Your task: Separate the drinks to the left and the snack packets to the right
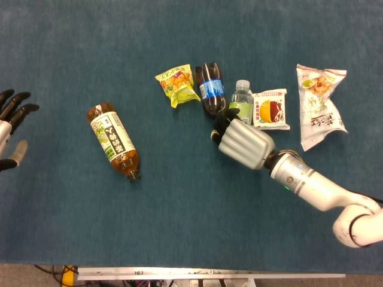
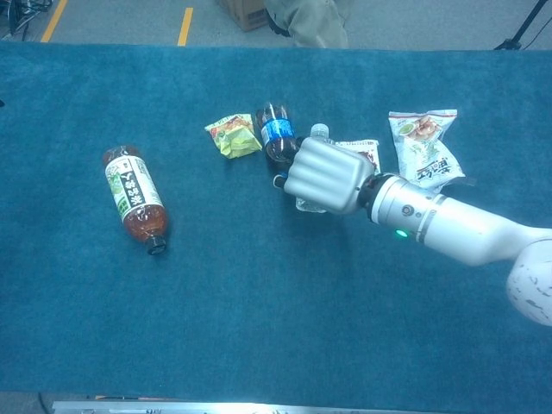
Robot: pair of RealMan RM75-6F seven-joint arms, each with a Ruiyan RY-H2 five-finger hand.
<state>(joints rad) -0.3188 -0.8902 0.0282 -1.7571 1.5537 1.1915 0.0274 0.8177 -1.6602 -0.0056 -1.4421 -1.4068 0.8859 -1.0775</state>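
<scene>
My right hand [image 1: 242, 142] lies over the lower half of the clear water bottle [image 1: 242, 97], its fingers curled around the body with the dark fingertips [image 1: 218, 129] on the bottle's left side. In the chest view the same right hand [image 2: 326, 175] covers the bottle, and only the bottle cap [image 2: 319, 131] and base show. Just left lies the cola bottle [image 1: 209, 88], then a yellow snack packet [image 1: 177, 84]. A small white packet [image 1: 270, 109] and a large white packet [image 1: 320, 103] lie to the right. The brown tea bottle [image 1: 113, 141] lies far left. My left hand [image 1: 9, 128] is empty, fingers apart, at the left edge.
Blue cloth [image 1: 191, 227] covers the whole table. The cola bottle's blue cap [image 2: 279, 180] sits close against my right hand's fingers. A metal rail [image 1: 209, 275] runs along the table's near edge.
</scene>
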